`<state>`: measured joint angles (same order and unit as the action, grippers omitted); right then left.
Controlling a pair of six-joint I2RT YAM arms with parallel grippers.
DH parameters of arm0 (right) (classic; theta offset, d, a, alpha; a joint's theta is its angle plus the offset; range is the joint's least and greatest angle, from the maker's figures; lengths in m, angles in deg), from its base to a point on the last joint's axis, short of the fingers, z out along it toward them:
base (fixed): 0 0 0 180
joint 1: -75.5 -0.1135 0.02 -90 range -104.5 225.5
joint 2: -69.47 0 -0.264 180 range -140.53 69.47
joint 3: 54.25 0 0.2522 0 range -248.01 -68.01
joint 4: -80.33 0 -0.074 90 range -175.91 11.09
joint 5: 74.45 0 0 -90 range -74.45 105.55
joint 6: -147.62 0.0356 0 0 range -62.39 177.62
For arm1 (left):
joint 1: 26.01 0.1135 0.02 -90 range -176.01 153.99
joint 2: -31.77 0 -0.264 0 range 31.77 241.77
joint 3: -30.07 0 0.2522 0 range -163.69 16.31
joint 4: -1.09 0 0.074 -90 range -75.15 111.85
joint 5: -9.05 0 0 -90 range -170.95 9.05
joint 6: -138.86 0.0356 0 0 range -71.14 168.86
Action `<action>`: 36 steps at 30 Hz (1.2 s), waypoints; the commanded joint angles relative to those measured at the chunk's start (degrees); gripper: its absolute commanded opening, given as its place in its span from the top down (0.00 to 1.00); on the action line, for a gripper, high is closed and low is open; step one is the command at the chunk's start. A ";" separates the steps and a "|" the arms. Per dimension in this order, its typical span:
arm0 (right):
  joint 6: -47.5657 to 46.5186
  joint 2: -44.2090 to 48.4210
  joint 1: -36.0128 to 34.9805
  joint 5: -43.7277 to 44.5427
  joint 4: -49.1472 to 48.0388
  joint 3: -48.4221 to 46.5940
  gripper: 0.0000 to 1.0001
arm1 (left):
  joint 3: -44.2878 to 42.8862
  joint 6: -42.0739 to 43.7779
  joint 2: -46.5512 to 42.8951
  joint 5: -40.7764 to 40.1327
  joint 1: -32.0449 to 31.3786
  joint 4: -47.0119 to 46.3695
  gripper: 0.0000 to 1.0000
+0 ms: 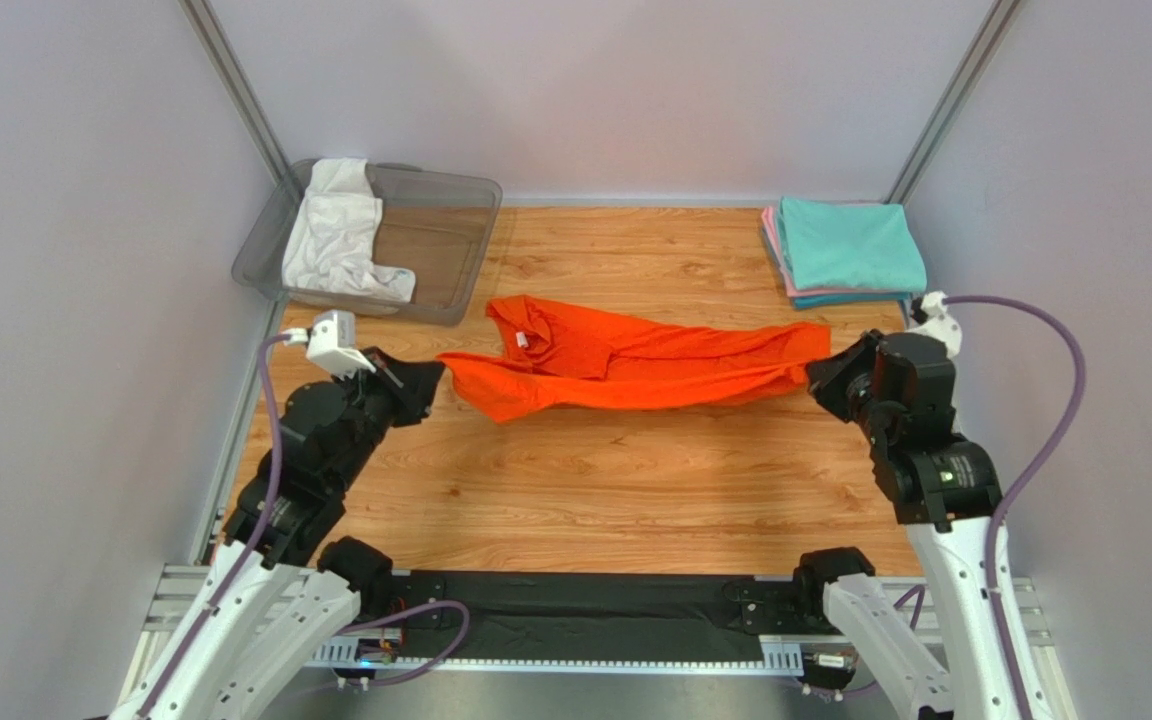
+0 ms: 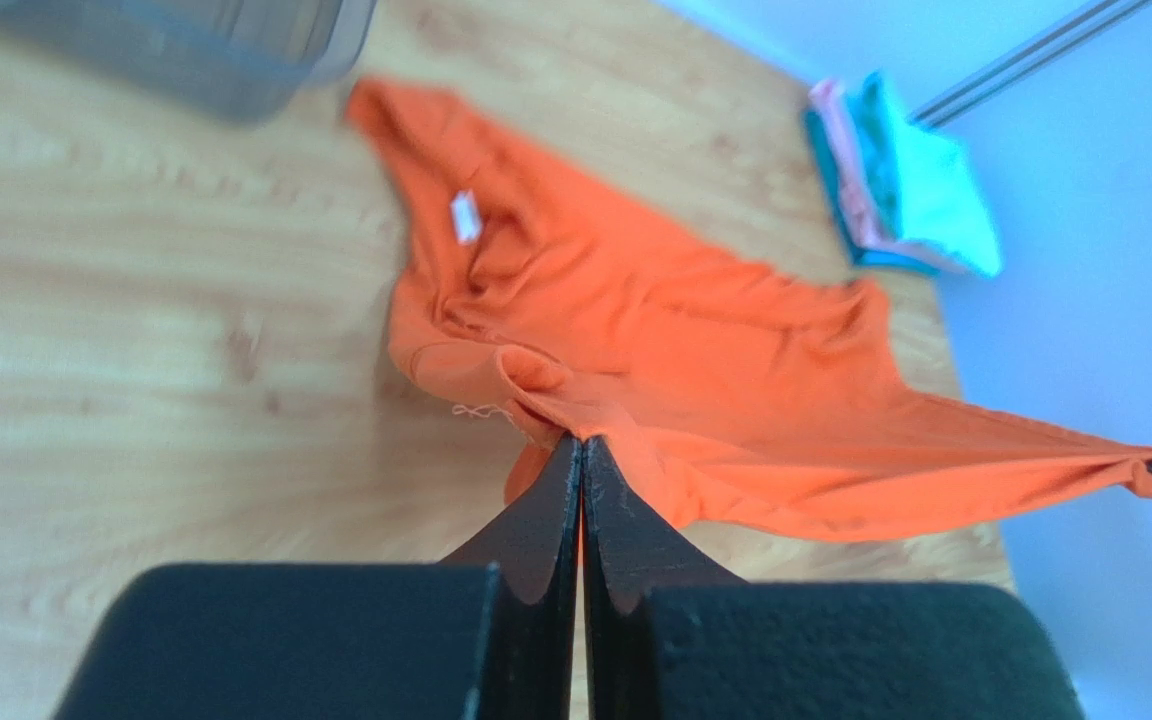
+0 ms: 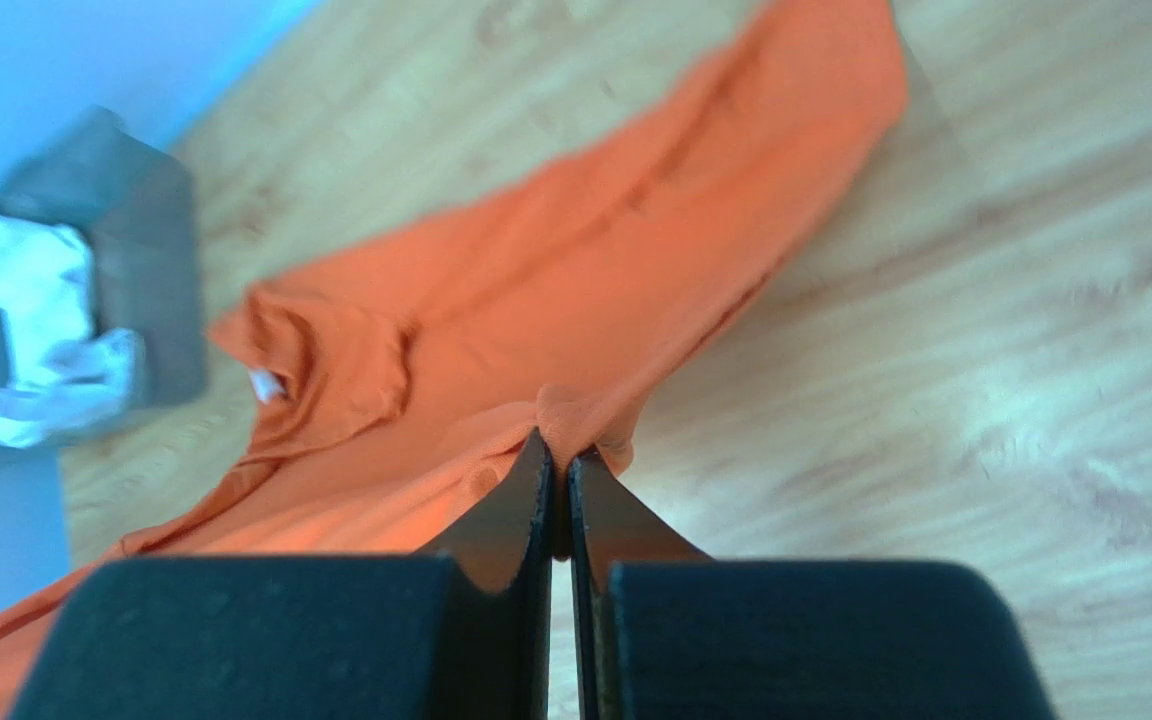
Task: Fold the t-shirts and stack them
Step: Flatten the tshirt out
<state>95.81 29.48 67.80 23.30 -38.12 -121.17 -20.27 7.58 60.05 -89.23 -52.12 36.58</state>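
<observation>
Both pinch orange shirt [image 1: 612,360]: left gripper [image 1: 437,371], right gripper [image 1: 823,372]; bin [image 1: 444,248] holds white shirt [image 1: 334,240] (seemingly).

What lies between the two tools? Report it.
The orange t-shirt, stretched from left tool to right tool, each shut on an end; seen in the top view.

Pale grey walls [image 1: 612,90], wood-grain tabletop [image 1: 612,480], slanted metal corner posts [image 1: 247,90], even soft light

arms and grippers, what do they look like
Left arm and right arm: black upper links, white lower links, each with a lilac cable. Left gripper and right gripper: black tapered fingers, a white camera by each.
</observation>
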 commanded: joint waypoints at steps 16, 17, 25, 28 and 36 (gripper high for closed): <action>-8.05 0.53 0.06 1.48 1.59 -40.95 1.00 | -40.92 12.62 2.84 1.85 0.27 -3.73 1.00; -8.48 0.44 0.06 1.05 2.13 -42.88 1.00 | -45.47 14.10 3.10 2.20 0.27 -2.07 1.00; -8.49 2.10 0.15 -4.40 4.07 -55.19 1.00 | -61.85 18.33 4.34 5.02 0.27 3.48 1.00; -8.40 2.46 0.06 -5.02 4.50 -57.92 1.00 | -66.24 19.13 5.12 7.12 0.27 5.24 1.00; -9.01 1.76 0.06 -4.32 4.24 -52.41 1.00 | -68.28 21.50 9.95 4.86 0.27 7.44 1.00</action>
<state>88.68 32.89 67.80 16.98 -34.80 -176.97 -89.23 26.11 65.07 -81.14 -52.12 42.92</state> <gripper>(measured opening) 0.014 0.003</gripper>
